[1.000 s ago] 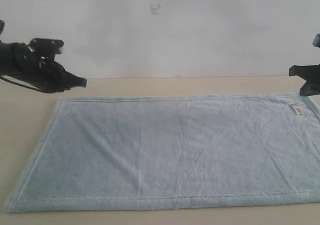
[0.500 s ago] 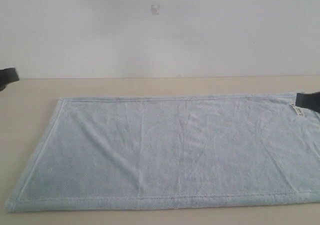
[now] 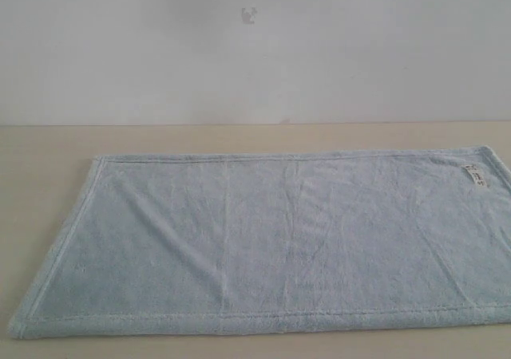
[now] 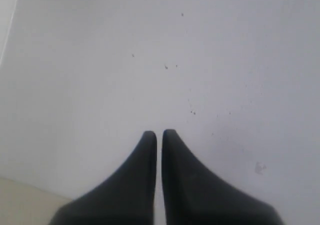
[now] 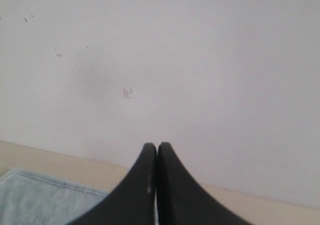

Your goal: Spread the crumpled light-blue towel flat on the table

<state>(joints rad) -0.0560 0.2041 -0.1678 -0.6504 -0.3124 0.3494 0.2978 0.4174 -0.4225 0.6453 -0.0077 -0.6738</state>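
Note:
The light-blue towel (image 3: 271,239) lies spread flat on the beige table (image 3: 48,147), its hem visible all round and a small white tag (image 3: 474,175) at the far right corner. Neither gripper shows in the exterior view. In the left wrist view my left gripper (image 4: 159,133) is shut, with nothing between its black fingers (image 4: 140,170), and it faces the white wall. In the right wrist view my right gripper (image 5: 157,145) is shut and empty, raised above the table, with a corner of the towel (image 5: 35,195) below it.
A plain white wall (image 3: 255,48) with a small mark (image 3: 249,13) rises behind the table. Bare table (image 3: 255,136) runs between the towel's far edge and the wall, and along the left side.
Both arms have drawn back out of the exterior view, the left one leftwards and the right one rightwards. The towel has not moved.

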